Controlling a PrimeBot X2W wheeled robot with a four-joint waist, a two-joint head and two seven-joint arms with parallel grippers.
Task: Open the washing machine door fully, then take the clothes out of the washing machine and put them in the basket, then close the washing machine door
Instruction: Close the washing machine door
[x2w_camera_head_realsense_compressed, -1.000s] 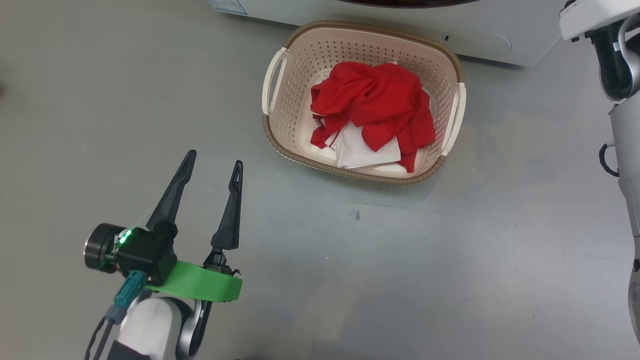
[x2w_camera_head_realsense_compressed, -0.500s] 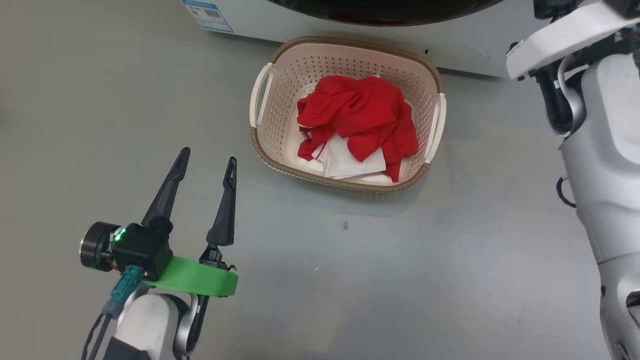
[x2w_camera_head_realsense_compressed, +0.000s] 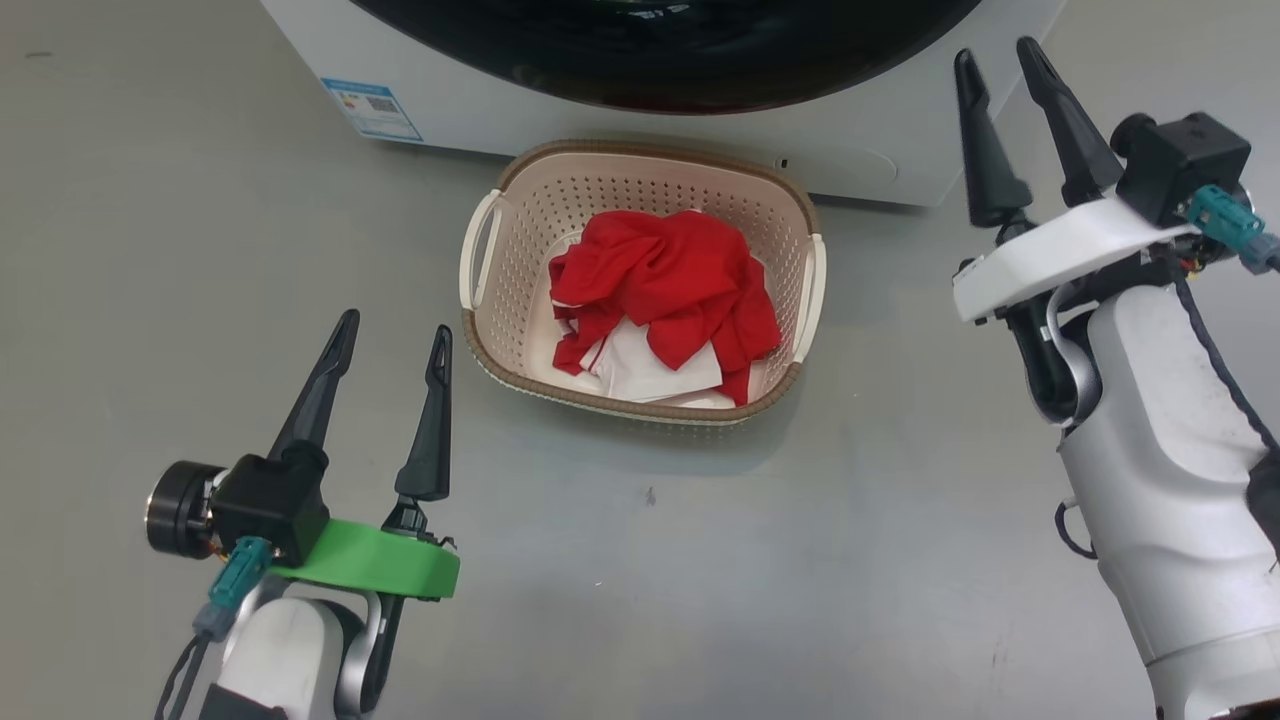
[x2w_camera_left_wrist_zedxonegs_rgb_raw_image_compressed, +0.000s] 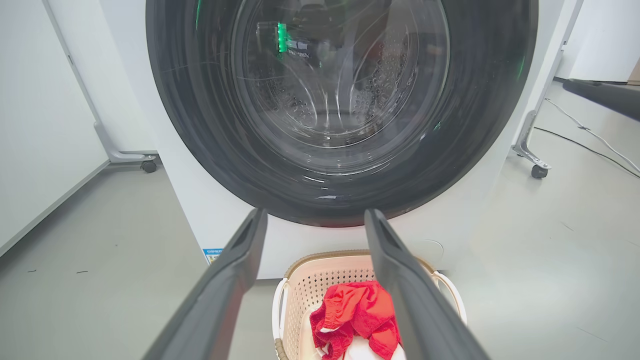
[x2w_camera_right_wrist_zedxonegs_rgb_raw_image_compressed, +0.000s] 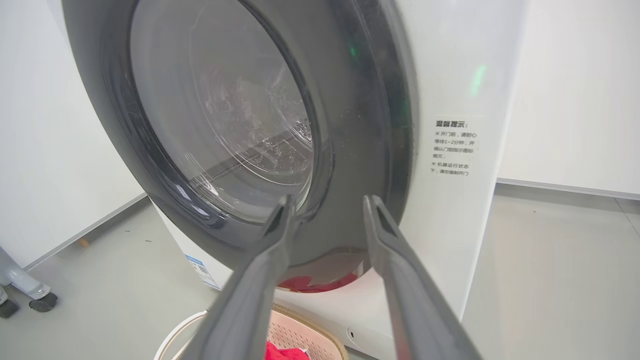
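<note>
While our left fingers hover above the grey floor at the lower left of the head view, they stand spread in an open V with nothing between them. Our right fingers, raised at the right on the pale forearm, are parted less widely and are likewise empty; in the right wrist view they point toward the door's lower edge. Farther off, between the two arms, the basket sits on the floor, well apart from both sets of fingers. The clothes lie heaped inside it, red folds on top and a white panel at the near side. Just behind the basket stands the washing machine, with a small blue label on its white front. The washing machine door, a glossy black rim around clear glass, lies flat against that front, and through the glass we see the perforated drum.
</note>
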